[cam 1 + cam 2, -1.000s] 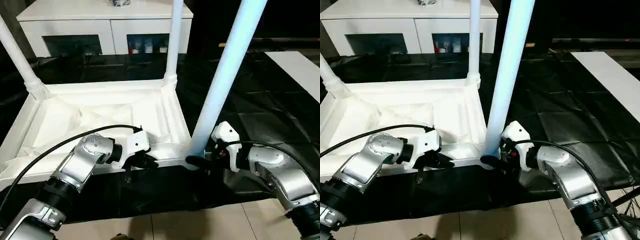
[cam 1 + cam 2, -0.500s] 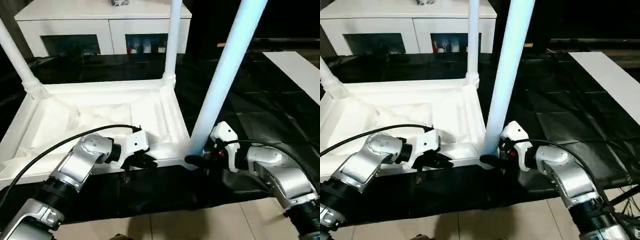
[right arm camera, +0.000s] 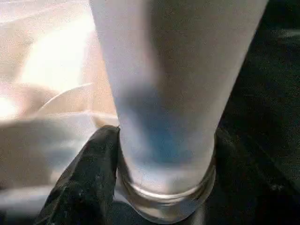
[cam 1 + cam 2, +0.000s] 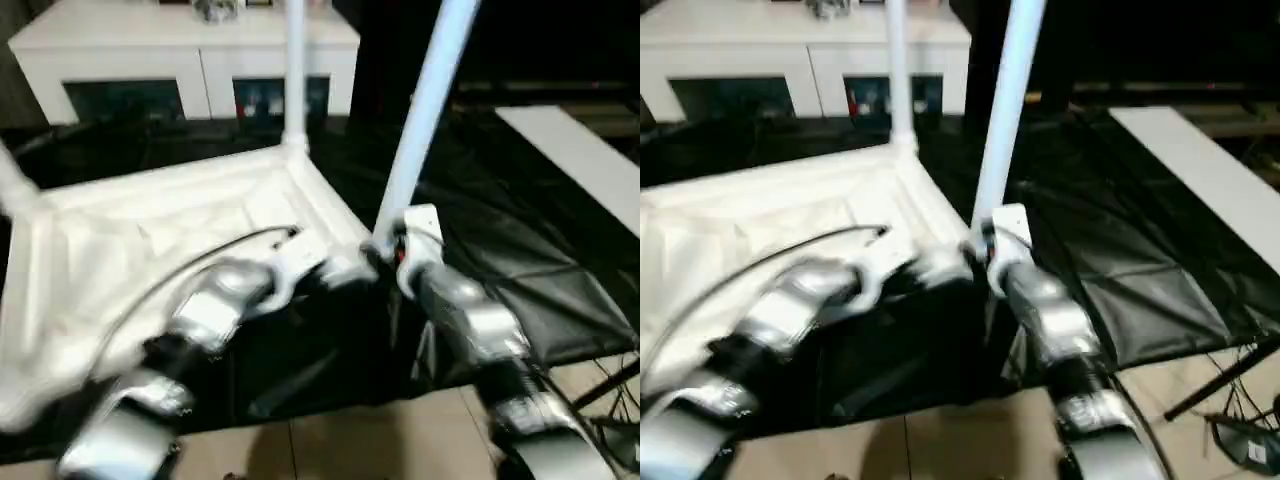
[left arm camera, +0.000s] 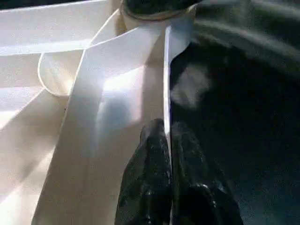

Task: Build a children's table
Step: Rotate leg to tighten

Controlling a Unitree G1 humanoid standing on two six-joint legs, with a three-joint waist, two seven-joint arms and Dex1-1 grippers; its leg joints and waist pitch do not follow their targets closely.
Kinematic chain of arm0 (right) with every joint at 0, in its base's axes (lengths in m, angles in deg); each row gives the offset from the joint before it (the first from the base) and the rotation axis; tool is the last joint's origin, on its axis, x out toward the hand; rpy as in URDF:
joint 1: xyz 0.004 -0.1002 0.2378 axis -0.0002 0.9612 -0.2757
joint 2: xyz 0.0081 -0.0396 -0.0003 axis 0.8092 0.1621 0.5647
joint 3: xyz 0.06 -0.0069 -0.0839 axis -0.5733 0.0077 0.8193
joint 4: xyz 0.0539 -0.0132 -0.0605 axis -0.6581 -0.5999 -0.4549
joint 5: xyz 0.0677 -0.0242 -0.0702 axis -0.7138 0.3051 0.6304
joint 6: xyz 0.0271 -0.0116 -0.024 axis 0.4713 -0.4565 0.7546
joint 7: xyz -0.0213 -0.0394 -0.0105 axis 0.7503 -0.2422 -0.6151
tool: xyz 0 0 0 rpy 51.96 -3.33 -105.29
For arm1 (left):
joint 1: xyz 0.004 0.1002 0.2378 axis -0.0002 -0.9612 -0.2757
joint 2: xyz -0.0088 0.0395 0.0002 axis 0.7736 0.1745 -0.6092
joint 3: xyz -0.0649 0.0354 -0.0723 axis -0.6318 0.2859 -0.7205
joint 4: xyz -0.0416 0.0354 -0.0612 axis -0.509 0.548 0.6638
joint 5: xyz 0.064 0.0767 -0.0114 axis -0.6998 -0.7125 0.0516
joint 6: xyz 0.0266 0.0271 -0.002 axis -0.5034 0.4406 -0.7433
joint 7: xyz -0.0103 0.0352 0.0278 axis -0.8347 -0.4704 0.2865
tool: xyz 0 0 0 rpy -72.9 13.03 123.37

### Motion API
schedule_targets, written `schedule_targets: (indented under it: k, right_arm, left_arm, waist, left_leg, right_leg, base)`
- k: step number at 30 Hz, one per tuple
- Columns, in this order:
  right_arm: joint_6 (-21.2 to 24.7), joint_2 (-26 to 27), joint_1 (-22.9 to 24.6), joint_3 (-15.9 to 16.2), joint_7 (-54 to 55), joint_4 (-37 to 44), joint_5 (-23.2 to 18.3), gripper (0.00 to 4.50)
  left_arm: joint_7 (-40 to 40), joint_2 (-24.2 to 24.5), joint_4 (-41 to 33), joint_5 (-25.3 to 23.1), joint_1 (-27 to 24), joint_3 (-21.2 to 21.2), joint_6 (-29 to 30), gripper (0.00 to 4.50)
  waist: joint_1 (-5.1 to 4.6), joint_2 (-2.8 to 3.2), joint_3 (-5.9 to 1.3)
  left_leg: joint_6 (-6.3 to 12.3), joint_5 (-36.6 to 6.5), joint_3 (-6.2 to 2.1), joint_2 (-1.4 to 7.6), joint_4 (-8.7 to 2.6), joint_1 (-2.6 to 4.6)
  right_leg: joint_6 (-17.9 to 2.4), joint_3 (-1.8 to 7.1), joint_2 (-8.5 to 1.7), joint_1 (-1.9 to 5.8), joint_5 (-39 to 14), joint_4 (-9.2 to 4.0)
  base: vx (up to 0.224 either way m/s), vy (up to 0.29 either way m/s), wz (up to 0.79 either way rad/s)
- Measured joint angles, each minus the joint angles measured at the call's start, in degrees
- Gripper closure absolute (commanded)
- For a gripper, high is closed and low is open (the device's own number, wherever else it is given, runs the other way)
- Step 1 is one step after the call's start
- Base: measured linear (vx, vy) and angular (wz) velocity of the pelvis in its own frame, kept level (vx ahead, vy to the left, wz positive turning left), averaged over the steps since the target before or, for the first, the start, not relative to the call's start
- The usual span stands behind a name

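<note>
Seating the near-corner leg into its socket appears to be the step in hand, though the head views are smeared. The upturned table top is spread across the left and centre of the frame. Its thin rim is pinched by the left gripper, fingers pressed nearly together. The leg's base is clasped by the right gripper, jaws spread around it. The leg should be kept vertical and pushed straight down while the rim is steadied.
</note>
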Motion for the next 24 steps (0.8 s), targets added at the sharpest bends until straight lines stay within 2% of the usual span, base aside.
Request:
schedule_targets:
  k: [4,6,9,10,13,14,18,21,24]
  right_arm:
    - [-5.7,2.8,-5.2,-3.2,4.7,-9.8,-1.4,1.83]
    - [-7.6,2.8,-6.1,-4.0,4.4,-12.1,-1.3,1.27]
    - [-9.2,3.4,-6.0,-3.9,2.2,-12.1,-0.7,1.05]
    - [-9.5,3.5,-5.7,-3.6,1.4,-11.8,-0.4,0.8]
    - [-10.2,3.2,-4.6,-2.5,-0.4,-10.9,0.5,0.69]
    - [-10.0,2.8,-4.0,-2.0,-0.6,-9.7,0.7,0.52]
    - [-7.0,-3.7,0.8,1.9,-8.1,-0.1,1.0,0.2]
    - [-4.4,-12.9,6.1,5.7,-18.6,10.0,1.4,0.04]
    - [-3.4,-20.4,10.0,6.8,-29.4,16.7,0.9,0.04]
  left_arm:
    - [4.5,-3.7,6.1,-0.5,3.6,0.0,-0.9,4.5]
    - [5.3,-4.3,7.6,-1.1,4.3,0.0,-2.0,4.5]
    - [6.6,-3.9,8.3,-1.7,4.6,-0.5,-3.0,4.5]
    - [6.7,-3.5,8.3,-1.8,4.6,-0.8,-3.2,4.5]
    - [6.7,-3.0,8.0,-1.8,4.6,-1.4,-3.3,4.5]
    - [6.5,-2.5,7.7,-1.9,4.6,-1.4,-3.3,4.5]
    - [3.1,0.0,3.7,-1.5,2.9,-1.1,-3.6,4.5]
    - [-2.8,4.1,-1.2,-0.4,-0.3,-0.7,-5.4,4.5]
    - [-9.0,8.1,-4.3,1.2,-2.2,-0.8,-6.8,4.5]
  waist:
    - [-0.01,0.03,0.01]
    - [0.05,0.03,0.01]
    - [-0.05,0.03,0.01]
    - [-0.19,0.05,0.02]
    - [-0.22,0.08,0.04]
    - [-0.19,0.12,0.06]
    - [0.73,0.45,0.27]
    - [1.42,0.58,0.35]
    - [1.52,0.64,0.39]
  left_leg:
    - [0.01,0.0,0.03,-0.06,-0.02,-0.14]
    - [0.01,0.0,0.07,-0.06,-0.08,-0.22]
    - [0.06,0.0,0.11,-0.04,-0.07,-0.26]
    - [0.1,0.1,0.1,-0.02,-0.06,-0.28]
    - [0.09,0.1,0.08,0.09,-0.16,-0.28]
    - [0.09,0.1,0.07,0.09,-0.27,-0.3]
    - [0.09,0.1,0.09,0.14,-0.33,-0.39]
    - [0.11,0.1,0.11,0.15,-0.38,-0.39]
    - [0.12,0.0,0.16,0.16,-0.42,-0.42]
  right_leg:
    - [-0.1,0.01,-0.03,0.02,0.1,-0.17]
    - [-0.2,0.02,-0.03,0.03,0.2,-0.29]
    - [-0.5,0.01,-0.03,-0.08,0.9,-0.3]
    - [-0.4,-0.01,-0.04,-0.15,1.2,-0.32]
    - [-0.2,-0.12,0.01,-0.28,1.4,-0.27]
    - [-0.2,-0.12,0.04,-0.35,1.4,-0.29]
    - [0.0,-0.11,0.11,-0.46,1.2,-0.34]
    - [0.2,-0.1,0.12,-0.43,1.0,-0.45]
    - [0.2,-0.08,0.12,-0.44,1.0,-0.55]
  base:
    - [0.0,0.0,0.0]
    - [0.0,0.0,0.0]
    - [0.0,0.0,0.0]
    - [0.0,0.0,0.0]
    - [0.0,0.0,0.0]
    - [0.0,0.0,0.0]
    - [0.0,0.0,0.0]
    - [0.0,0.0,0.0]
    - [0.0,0.0,0.0]
